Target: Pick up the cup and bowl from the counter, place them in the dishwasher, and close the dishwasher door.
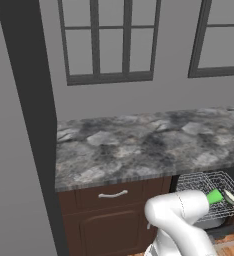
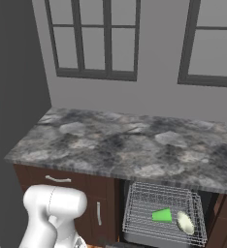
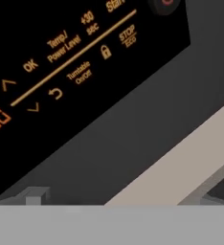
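Note:
The green cup (image 1: 215,196) (image 2: 162,215) lies on its side in the pulled-out wire rack (image 1: 199,181) (image 2: 149,193) of the dishwasher (image 2: 210,201). The pale bowl (image 1: 232,198) (image 2: 185,223) lies tilted beside it in the same rack. The mottled counter (image 1: 139,145) (image 2: 125,145) above carries neither of them. My gripper (image 3: 124,198) is open, its fingertips (image 3: 35,196) wide apart, close against the black dishwasher door (image 3: 85,124) with orange control labels. The door's pale bar handle (image 3: 181,162) runs diagonally just ahead of the tips.
Brown cabinets with a silver drawer handle (image 1: 113,194) (image 2: 57,179) stand left of the dishwasher. A dark wall panel (image 1: 34,125) closes off the counter's left end. Windows (image 1: 109,40) sit behind the counter. My white arm (image 1: 181,215) (image 2: 52,208) reaches down in front of the cabinets.

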